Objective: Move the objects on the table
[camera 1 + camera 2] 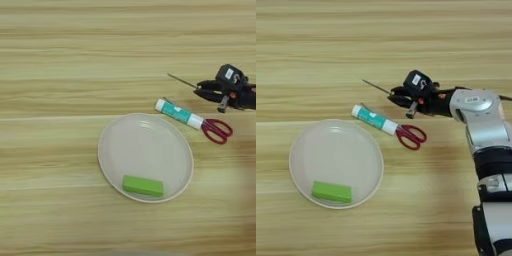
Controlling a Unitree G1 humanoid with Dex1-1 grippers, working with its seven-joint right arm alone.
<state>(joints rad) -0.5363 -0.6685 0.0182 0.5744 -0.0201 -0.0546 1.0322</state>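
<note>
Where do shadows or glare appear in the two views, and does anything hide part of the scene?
Left eye view: a soft dark shadow falls on the table at the lower right; no strong glare on the plate. Right eye view: the arm covers the table's right side, and the gripper hides the screwdriver's handle.

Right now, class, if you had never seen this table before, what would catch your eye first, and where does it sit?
First comes the bright green block, lying in the near part of the pale round plate. Next, the red-handled scissors right of the plate, with a white and teal tube lying at their blade end. Just behind them, the right gripper reaches in from the right, a thin metal shaft pointing out to its left.
</note>
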